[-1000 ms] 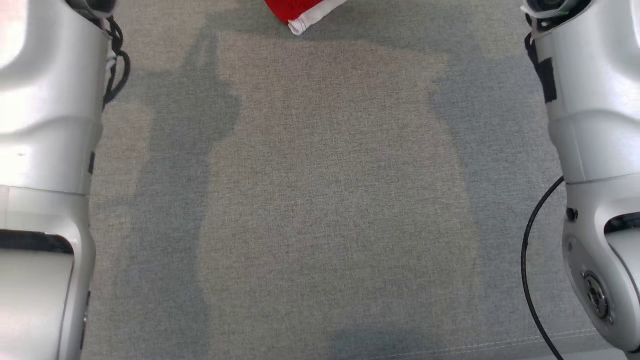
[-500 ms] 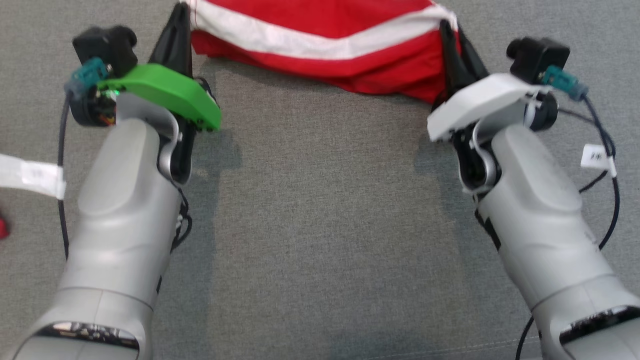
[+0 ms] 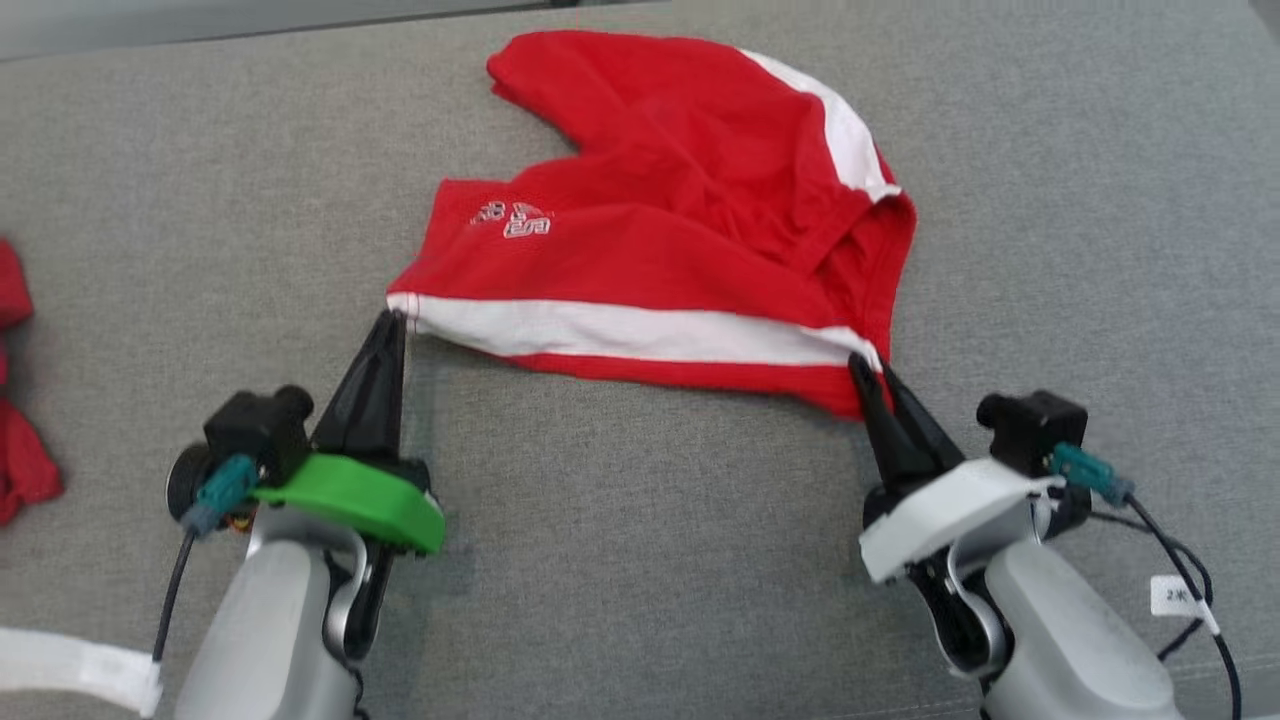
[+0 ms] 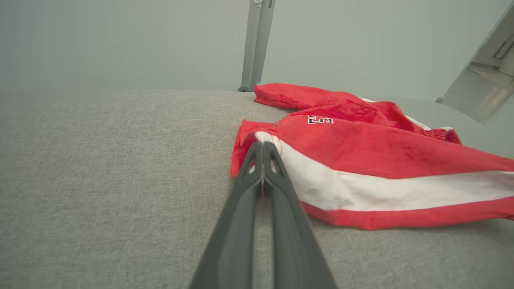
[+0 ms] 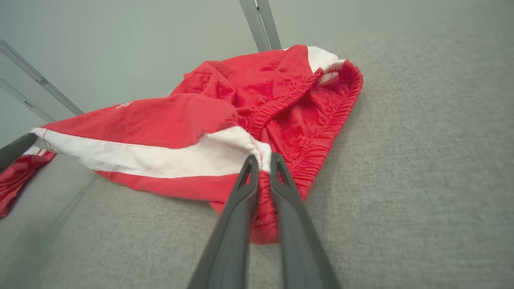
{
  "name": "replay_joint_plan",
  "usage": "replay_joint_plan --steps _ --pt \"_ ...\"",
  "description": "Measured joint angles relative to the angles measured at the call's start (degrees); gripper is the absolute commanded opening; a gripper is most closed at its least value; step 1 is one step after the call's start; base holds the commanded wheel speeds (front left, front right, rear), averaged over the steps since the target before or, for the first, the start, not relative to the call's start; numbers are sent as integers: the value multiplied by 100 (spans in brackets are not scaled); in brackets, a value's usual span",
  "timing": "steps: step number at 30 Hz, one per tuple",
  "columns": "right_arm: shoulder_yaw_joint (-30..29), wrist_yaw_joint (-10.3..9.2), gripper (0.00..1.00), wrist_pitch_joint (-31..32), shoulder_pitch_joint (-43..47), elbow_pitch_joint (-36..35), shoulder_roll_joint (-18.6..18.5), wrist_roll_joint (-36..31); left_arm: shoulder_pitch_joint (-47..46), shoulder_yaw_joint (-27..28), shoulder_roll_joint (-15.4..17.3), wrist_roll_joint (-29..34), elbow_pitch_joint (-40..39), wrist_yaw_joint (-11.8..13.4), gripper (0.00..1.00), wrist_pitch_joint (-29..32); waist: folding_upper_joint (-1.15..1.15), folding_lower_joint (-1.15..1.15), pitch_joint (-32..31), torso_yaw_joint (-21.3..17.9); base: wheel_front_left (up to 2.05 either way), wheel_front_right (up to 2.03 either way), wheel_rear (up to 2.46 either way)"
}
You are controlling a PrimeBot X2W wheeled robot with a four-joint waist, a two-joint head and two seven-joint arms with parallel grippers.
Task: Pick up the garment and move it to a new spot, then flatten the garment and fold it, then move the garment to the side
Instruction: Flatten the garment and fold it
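Spanning both end effectors [image 3: 393, 320] [image 3: 860, 364] — garment [image 3: 650, 250]

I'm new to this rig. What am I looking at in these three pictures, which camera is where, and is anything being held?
This is a two-armed robot. The wide picture comes from a camera on its head, looking down at a grey fabric surface. The other two come from a camera on each wrist, looking along that arm's two dark fingers. A red garment with white stripes lies crumpled on the surface. The left pincer is shut on one end of its near striped edge, and the right pincer on the other end. More red cloth lies at the head picture's left edge.
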Motion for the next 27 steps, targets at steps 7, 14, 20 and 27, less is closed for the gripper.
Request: replay_joint_plan --steps 7,14,20,27 --pt "144 0 0 0 1112 -385 -274 -102 1551 -54 216 43 -1025 31 0 59 0 0 -469 -36 0 0 0" --pt "-12 0 0 343 2458 -1131 -354 -419 2924 -88 229 -196 -2294 444 0 929 0 -1 -932 -22 0 0 0" --pt "-460 0 0 960 3515 -2006 -231 -771 3795 -73 343 -341 -3468 899 0 1795 0 0 -1108 39 0 0 0" --pt "-675 0 0 1285 3597 -2459 -52 -976 3772 49 468 -342 -3928 1006 0 1890 0 0 -948 -28 0 0 0"
